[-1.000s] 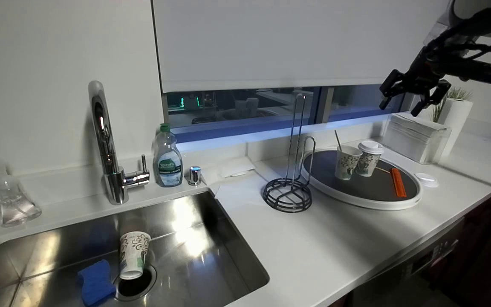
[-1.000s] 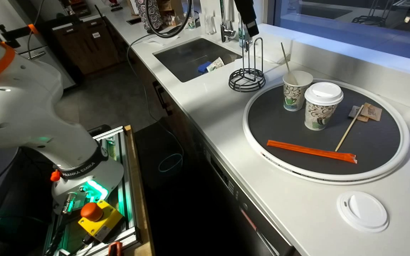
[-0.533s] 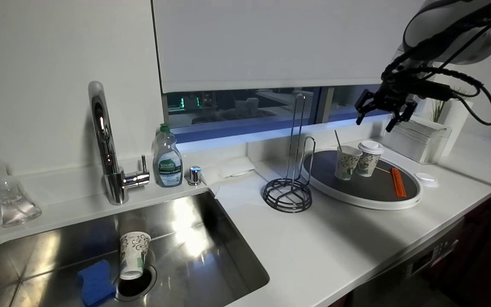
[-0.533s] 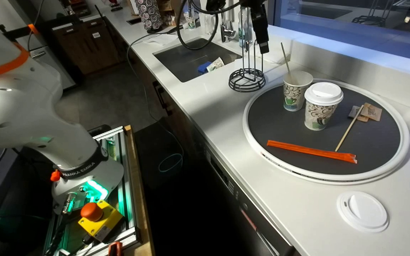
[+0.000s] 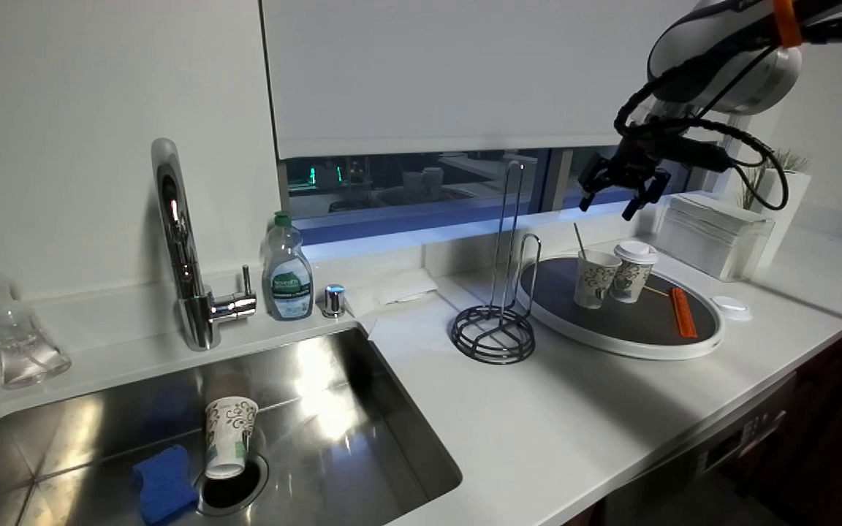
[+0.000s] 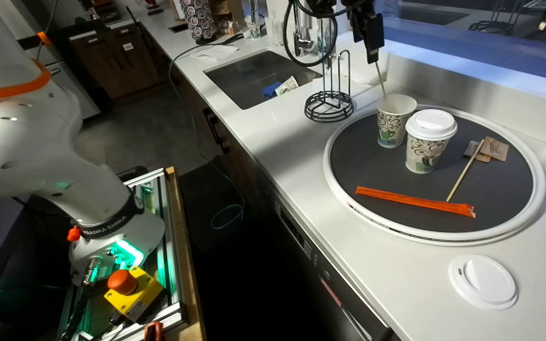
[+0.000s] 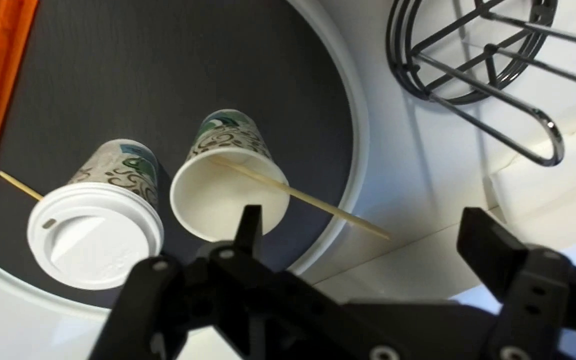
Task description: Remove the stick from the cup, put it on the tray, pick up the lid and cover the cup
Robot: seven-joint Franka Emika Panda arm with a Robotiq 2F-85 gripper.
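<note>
Fingers (image 7: 490, 247), black, one pair: shifting closer to the stick (image 7: 313, 201) since the earlier frame and now hanging higher than the open cup (image 6: 394, 121); standing wide apart, gripping nothing. Stick, pale, slender: leaning in the open cup, lower end resting inside, free end jutting past the rim; that end is showing just below the fingers in both exterior views and, in the wrist view, in the space between them, though whether it is actually entering that gap one cannot tell. Open cup, scroll-patterned: standing upright on the round tray (image 6: 382, 170), dark grey with white rim. Lidded cup (image 6: 427, 154), matching pattern: standing just beside it. Orange strip (image 6: 415, 201), second stick (image 6: 465, 171) and small packets (image 6: 495, 148): lying on the tray. Loose lid (image 6: 483, 282), white: lying on the tabletop (image 6: 396, 279) just beside the tray. Tipped cup (image 5: 231, 438) and blue sponge (image 5: 165, 486): lying in the sink (image 5: 340, 446), well apart from the fingers.
</note>
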